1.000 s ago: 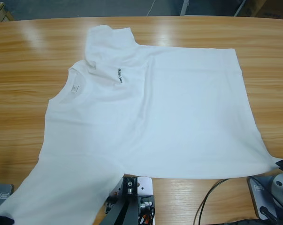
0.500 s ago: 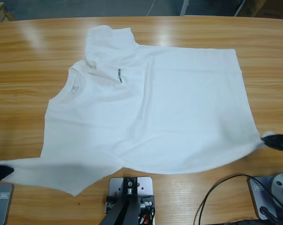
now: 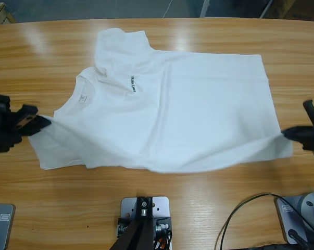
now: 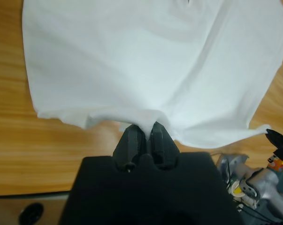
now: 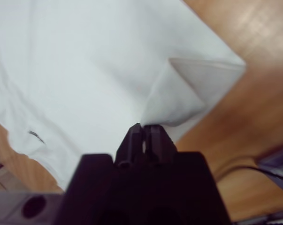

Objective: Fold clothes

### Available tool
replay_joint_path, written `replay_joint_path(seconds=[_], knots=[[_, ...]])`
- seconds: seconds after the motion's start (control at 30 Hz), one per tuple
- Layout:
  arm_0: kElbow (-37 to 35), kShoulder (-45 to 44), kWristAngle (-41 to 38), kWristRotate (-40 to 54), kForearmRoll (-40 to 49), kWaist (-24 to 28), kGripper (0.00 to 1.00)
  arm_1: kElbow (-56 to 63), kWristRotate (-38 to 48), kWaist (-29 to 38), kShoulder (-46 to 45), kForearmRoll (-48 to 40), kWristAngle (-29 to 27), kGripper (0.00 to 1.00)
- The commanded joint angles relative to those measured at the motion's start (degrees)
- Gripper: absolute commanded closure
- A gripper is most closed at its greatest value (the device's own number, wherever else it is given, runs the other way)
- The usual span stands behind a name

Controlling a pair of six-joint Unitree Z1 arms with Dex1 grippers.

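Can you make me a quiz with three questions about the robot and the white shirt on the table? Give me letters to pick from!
1. Where is the small dark logo on the plain white cotton T-shirt?
A. on the chest near the round neck
B. on the bottom hem
C. on the wooden table

2. How many shirts lie on the long wooden table?
A. three
B. one
C. two

3. What are the two black grippers doing?
A. both open above the shirt
B. both shut on the shirt's edges
C. both resting on bare wood

Answers:
1 A: the logo sits just beside the neck opening in the high view.
2 B: only one white garment shows.
3 B: the left gripper pinches bunched cloth in its wrist view, and the right gripper pinches a folded corner.
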Motion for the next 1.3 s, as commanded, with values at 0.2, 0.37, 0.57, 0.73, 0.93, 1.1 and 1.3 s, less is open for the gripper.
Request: replay_joint_path(seconds=[0.2, 0.37, 0.57, 0.73, 0.93, 1.1, 1.3], knots=[[0.01, 8.94, -0.38, 13.22, -9.32, 7.17, 1.000, -3.54, -6.16, -6.34, 10.83, -5.59, 1.53, 1.000], [0.07, 10.59, -0.29, 15.91, -10.14, 8.31, 1.000, -2.98, -8.10, -7.78, 10.58, -3.93, 1.34, 1.000], [-0.11, 12.07, -0.29, 18.25, -13.31, 9.44, 1.000, -2.89, -10.45, -10.68, 9.85, -2.14, 0.90, 1.000], [-1.11, 13.32, -0.36, 18.66, -14.29, 9.58, 1.000, -2.85, -10.86, -11.21, 10.41, -1.16, 0.85, 1.000], [-3.24, 15.00, -0.29, 22.07, -15.08, 11.90, 1.000, -1.94, -10.68, -11.21, 10.87, -0.88, 1.04, 1.000], [-6.47, 16.96, -0.40, 26.50, -15.50, 15.45, 1.000, -1.87, -10.59, -11.21, 11.82, -1.40, 1.01, 1.000], [-6.67, 19.08, -0.47, 26.74, -15.52, 15.61, 1.000, -1.87, -10.59, -11.21, 12.87, -2.56, 0.85, 1.000]])
